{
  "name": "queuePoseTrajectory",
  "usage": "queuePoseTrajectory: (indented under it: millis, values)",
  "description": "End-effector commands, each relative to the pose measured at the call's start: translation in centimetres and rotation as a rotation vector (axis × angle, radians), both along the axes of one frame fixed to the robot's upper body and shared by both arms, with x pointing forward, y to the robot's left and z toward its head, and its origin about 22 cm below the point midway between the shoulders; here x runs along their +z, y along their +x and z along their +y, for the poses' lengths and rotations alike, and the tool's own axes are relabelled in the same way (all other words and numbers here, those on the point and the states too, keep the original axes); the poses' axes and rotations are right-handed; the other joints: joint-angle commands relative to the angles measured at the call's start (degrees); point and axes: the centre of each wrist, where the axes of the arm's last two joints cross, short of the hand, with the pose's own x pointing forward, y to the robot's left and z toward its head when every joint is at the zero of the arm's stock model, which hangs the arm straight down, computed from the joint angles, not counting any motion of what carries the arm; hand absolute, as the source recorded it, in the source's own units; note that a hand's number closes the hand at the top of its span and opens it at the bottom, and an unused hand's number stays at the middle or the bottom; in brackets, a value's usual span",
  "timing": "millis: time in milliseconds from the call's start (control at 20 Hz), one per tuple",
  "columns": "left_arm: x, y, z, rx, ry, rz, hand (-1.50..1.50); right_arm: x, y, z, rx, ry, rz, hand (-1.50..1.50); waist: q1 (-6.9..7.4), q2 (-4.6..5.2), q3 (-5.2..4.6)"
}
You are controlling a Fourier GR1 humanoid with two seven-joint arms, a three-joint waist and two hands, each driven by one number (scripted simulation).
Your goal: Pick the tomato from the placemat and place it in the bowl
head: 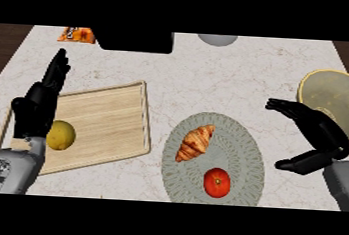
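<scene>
Two hands show, neither holding anything. Tomato [216, 182] lies on the grey oval placemat [242, 143], beside a croissant [195, 142]. Right hand [315, 131], fingers spread open, hovers between placemat and bowl [334, 90]. Approach stage; next, descend onto tomato.

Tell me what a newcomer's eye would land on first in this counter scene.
The red tomato stands out first, lying with a croissant on the grey oval placemat in the centre. Next comes the yellow lemon on the wooden tray at the left. The open right hand hovers between the placemat and the bowl at the right edge.
</scene>
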Motion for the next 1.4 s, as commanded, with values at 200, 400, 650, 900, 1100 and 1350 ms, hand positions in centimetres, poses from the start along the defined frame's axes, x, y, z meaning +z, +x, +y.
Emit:
queuePoseTrajectory:
  millis: [200,400,650,900,1100,1350]
  values:
    - [-0.2,-0.6,0.0,0.010,-0.002,0.018,0.00,4.9,1.7,0.7,0.226,-0.356,-0.175,-1.50,-0.18,-0.44,-0.25]
    - [0.0,-1.1,-0.1,0.015,-0.001,0.016,0.00,7.3,2.4,3.4,0.261,-0.580,-0.241,-1.50,0.03,-0.53,-0.29]
    - [0.2,0.0,0.8,0.022,0.003,0.020,0.00,7.8,1.2,7.0,0.379,-0.737,-0.255,-1.50,-1.13,-0.49,-0.32]
    - [0.0,-1.0,-0.5,0.037,0.011,0.009,0.00,7.9,-0.4,9.6,0.492,-0.787,-0.227,-1.50,-1.02,-0.47,-0.29]
    - [0.5,-0.4,-0.4,0.025,-0.004,0.025,0.00,5.4,-1.1,11.1,0.529,-0.846,-0.243,-1.50,-0.98,-0.36,-0.26]
    - [1.0,-0.8,0.4,0.040,0.004,0.020,0.00,3.9,-3.0,13.5,0.555,-0.997,-0.216,-1.50,-0.92,-0.41,-0.26]
